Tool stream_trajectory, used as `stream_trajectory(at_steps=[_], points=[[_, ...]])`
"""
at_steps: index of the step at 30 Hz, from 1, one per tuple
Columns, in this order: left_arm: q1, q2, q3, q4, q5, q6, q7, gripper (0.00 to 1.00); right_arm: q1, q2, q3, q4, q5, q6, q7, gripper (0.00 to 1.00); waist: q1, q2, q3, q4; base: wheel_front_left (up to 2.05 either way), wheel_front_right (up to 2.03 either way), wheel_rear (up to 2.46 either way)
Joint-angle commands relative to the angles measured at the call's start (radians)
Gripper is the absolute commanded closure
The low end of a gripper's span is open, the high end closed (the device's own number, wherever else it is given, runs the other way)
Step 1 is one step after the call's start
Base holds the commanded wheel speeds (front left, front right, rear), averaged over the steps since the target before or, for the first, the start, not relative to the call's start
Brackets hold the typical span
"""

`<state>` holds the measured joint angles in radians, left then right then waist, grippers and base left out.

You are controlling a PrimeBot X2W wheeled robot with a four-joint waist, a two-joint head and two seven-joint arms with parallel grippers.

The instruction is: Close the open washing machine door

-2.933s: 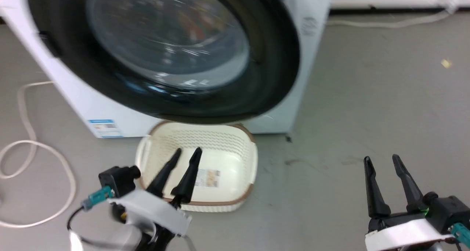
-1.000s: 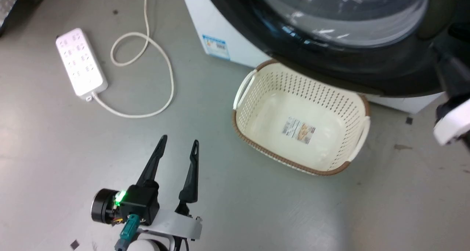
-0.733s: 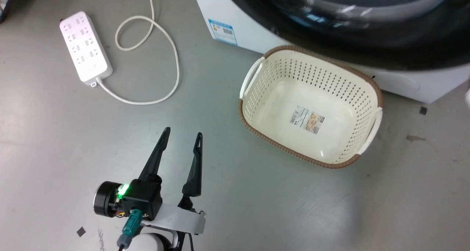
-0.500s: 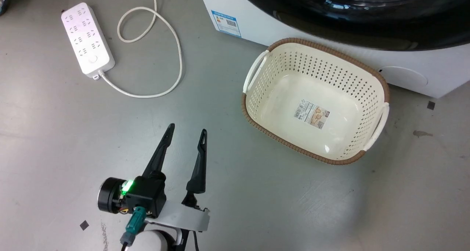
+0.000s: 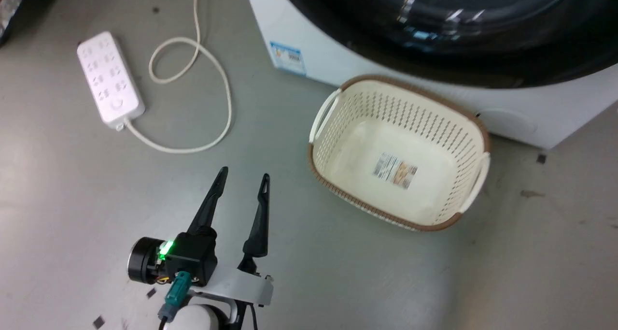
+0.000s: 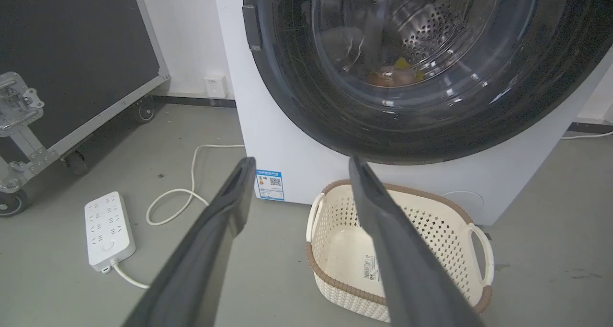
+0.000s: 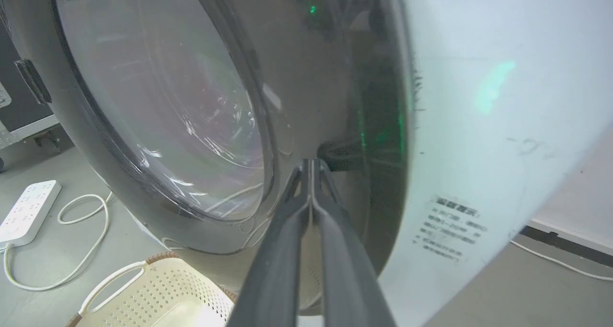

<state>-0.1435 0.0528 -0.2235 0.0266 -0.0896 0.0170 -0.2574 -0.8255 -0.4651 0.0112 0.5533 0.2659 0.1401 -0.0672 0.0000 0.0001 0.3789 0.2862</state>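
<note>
The washing machine door (image 6: 397,126) is a big round black ring with a clear bowl window, and the steel drum shows through it. It lies close against the white washing machine (image 6: 297,140); I cannot tell if it is latched. My right gripper (image 7: 311,162) is shut on nothing, with its tips pressed on the door's (image 7: 311,102) black rim near the machine's (image 7: 479,126) side edge. My left gripper (image 5: 244,173) hovers open and empty over the floor, well short of the door (image 5: 434,54). In the left wrist view, my left gripper (image 6: 299,159) points at the machine's lower front.
An empty cream laundry basket (image 5: 347,122) sits on the floor right below the door. A white power strip (image 5: 110,80) and its looped cable (image 5: 217,78) lie to the left. A black wheeled flight case (image 6: 72,54) stands further left. A blue-white sticker (image 5: 288,58) is low on the machine.
The door, swung out over the basket 2.9 s ago, now lies against the machine front. The right arm has left the head view, which itself has shifted. The left gripper stays open.
</note>
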Motion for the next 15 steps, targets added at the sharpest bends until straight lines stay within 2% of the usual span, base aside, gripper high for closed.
stream_trajectory(at_steps=[1, 2, 7, 10, 14, 15], points=[[0.008, 0.0, 0.011, 0.009, 0.002, -0.004, -0.004, 0.0, 0.038, 0.015, -0.013, 0.002, 0.011, -0.009, -0.024, 0.27, 0.0, -0.0001, -0.066, -0.036, 0.0, 0.0, 0.0], [0.013, 0.0, 0.016, 0.014, 0.0, -0.007, -0.004, 0.0, 0.06, 0.029, -0.011, -0.001, 0.013, -0.009, -0.033, 0.0, 0.0, -0.0001, -0.086, -0.046, 0.0, 0.0, 0.0], [0.051, 0.005, 0.041, 0.043, -0.011, -0.024, -0.004, 0.0, 0.197, 0.108, 0.005, -0.038, 0.008, -0.009, -0.087, 0.0, 0.0, -0.0001, -0.205, -0.112, 0.0, 0.0, 0.0], [0.079, 0.008, 0.059, 0.054, -0.028, -0.037, -0.004, 0.0, 0.291, 0.13, 0.024, -0.095, -0.056, -0.009, -0.121, 0.0, 0.0, -0.0001, -0.263, -0.158, 0.0, 0.0, 0.0], [0.109, 0.018, 0.075, 0.064, -0.028, -0.049, -0.004, 0.0, 0.419, 0.204, -0.022, -0.186, -0.094, -0.009, -0.148, 0.0, 0.0, -0.0001, -0.319, -0.207, 0.0, 0.0, 0.0], [0.125, 0.021, 0.085, 0.073, -0.028, -0.053, -0.004, 0.0, 0.521, 0.263, -0.062, -0.263, -0.113, -0.009, -0.159, 0.0, 0.0, -0.0001, -0.345, -0.233, 0.0, 0.0, 0.0]])
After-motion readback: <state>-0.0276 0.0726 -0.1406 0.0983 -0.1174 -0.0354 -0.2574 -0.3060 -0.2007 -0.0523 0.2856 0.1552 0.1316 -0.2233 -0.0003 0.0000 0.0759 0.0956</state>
